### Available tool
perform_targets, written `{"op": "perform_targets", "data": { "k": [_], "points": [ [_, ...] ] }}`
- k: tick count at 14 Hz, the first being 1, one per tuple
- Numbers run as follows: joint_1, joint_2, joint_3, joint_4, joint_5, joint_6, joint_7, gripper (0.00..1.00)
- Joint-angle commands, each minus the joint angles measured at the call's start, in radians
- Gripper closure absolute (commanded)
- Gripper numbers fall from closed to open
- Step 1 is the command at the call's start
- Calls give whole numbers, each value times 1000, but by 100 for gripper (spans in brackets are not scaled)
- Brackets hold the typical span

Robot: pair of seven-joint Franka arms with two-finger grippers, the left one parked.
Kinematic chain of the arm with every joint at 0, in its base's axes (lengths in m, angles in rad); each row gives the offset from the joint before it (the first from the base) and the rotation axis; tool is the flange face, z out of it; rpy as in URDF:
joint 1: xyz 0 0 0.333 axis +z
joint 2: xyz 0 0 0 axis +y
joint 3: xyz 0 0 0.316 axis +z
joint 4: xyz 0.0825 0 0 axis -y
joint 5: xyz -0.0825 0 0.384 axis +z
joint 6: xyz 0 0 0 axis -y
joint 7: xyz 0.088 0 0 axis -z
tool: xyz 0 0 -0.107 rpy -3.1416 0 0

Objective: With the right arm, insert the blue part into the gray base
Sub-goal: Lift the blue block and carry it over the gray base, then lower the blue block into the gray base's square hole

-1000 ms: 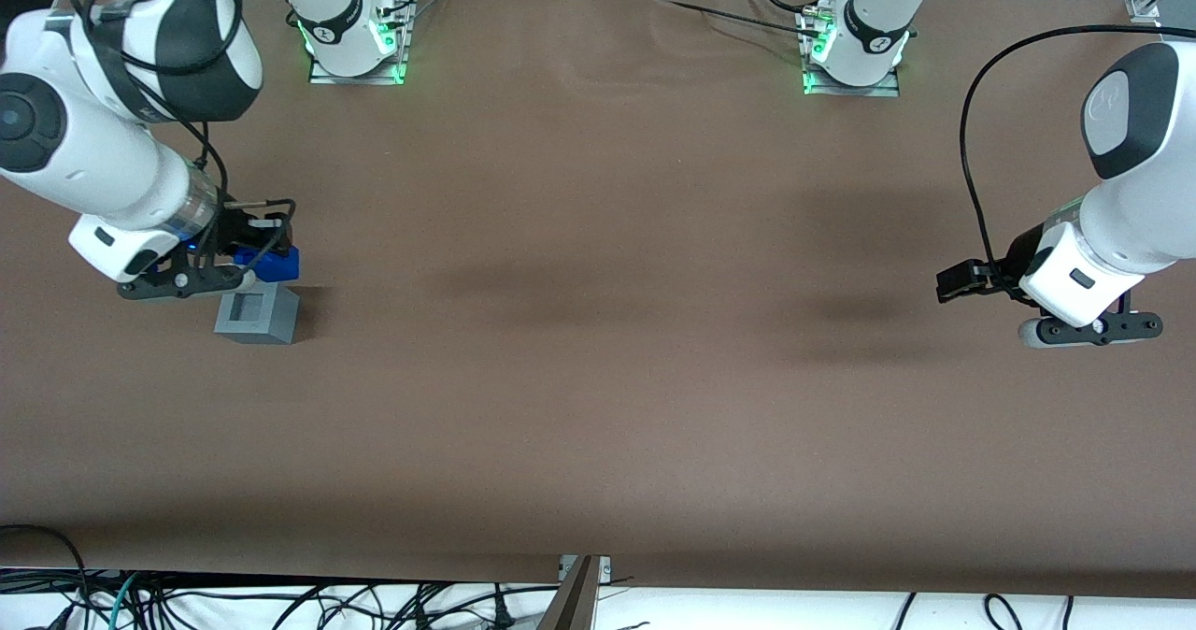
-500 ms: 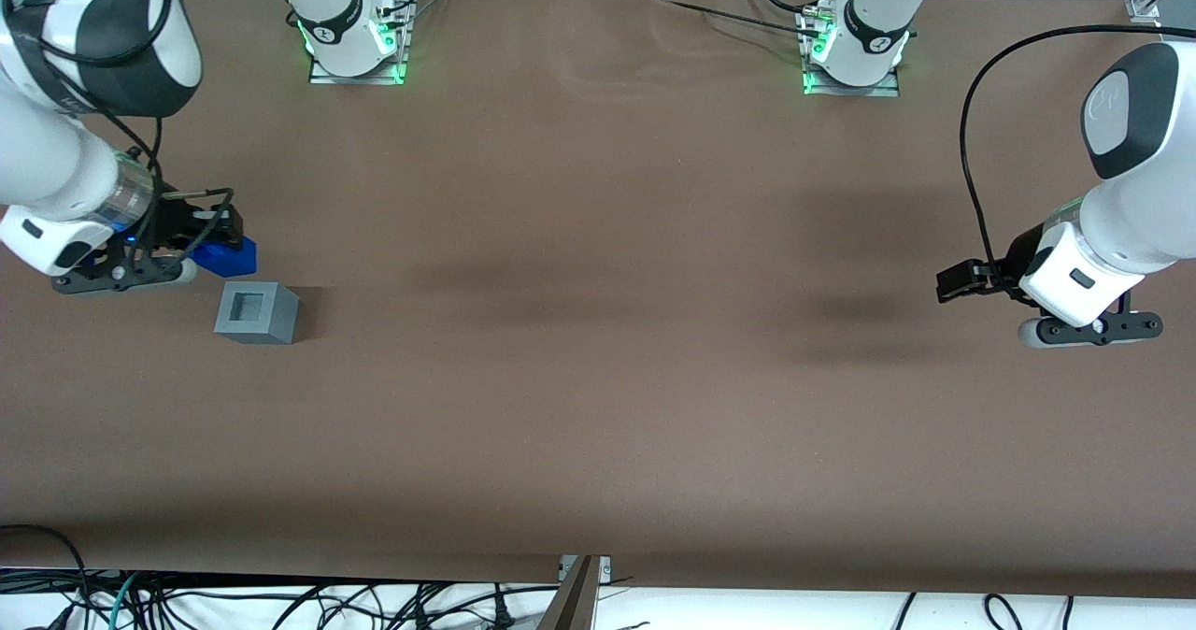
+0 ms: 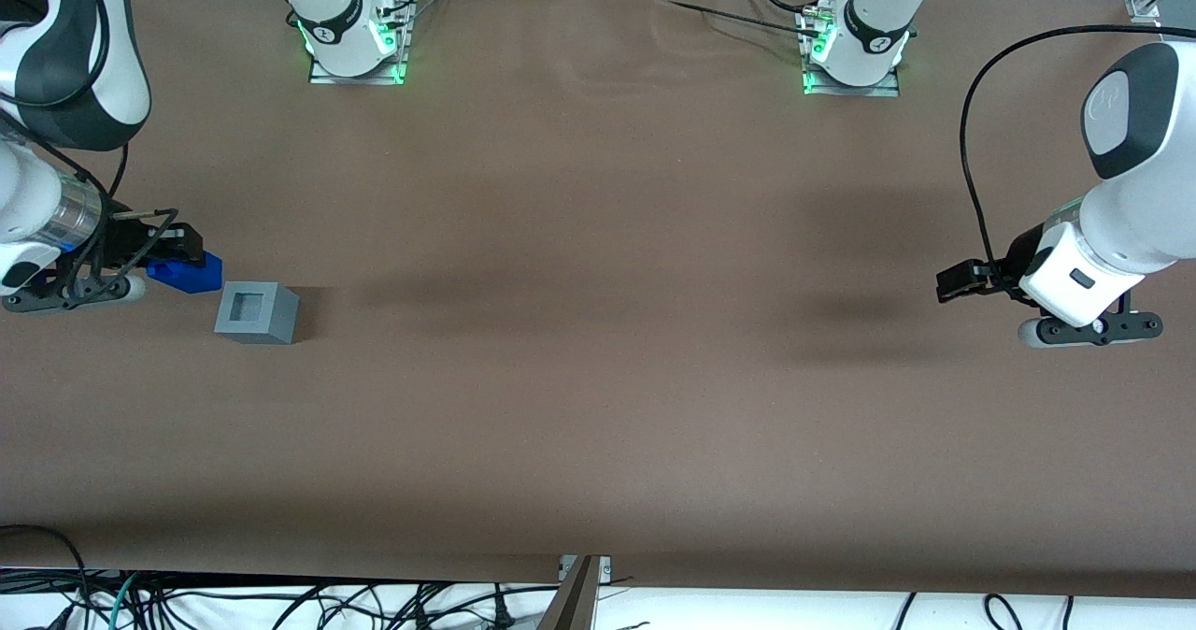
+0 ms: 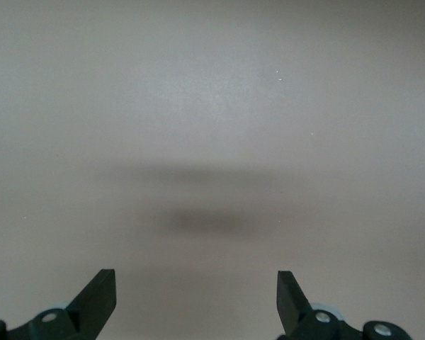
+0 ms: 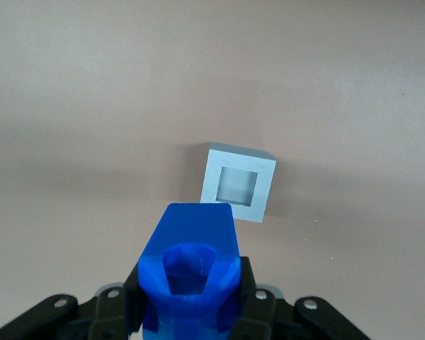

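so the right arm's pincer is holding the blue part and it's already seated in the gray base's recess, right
Not seated. The pincer does hold the blue part, but the right wrist view shows the gray base standing apart from it on the table, its square recess empty. The front view confirms a gap between them.

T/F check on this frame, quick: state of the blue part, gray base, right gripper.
1. The gripper holds the blue part. True.
2. The blue part sits inside the gray base. False: it is clear of the base, off toward the working arm's end.
3. The base's square recess is empty. True; the right wrist view shows it open.
4. The gray base lies tipped on its side. False: it rests flat on the table, recess facing up.
5. The gripper is directly above the base. False: it is offset sideways.
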Motion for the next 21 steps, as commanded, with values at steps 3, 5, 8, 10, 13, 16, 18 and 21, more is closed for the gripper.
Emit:
{"op": "perform_targets", "data": {
  "k": [3,5,8,10,13,16,18,21],
  "points": [
    [-118,-16,103,-74,2,90,-38,86],
    [-119,-10,102,-75,2,100,-41,86],
    [-133,-7,105,-141,-1,191,-42,86],
    [-145,-6,107,-201,-4,266,-44,86],
    [-162,-7,107,-290,-2,387,-64,86],
    [-181,14,107,-290,1,395,-74,86],
    [-187,51,105,-278,4,401,-79,86],
    [-187,68,105,-287,5,435,-76,86]
  ]
}}
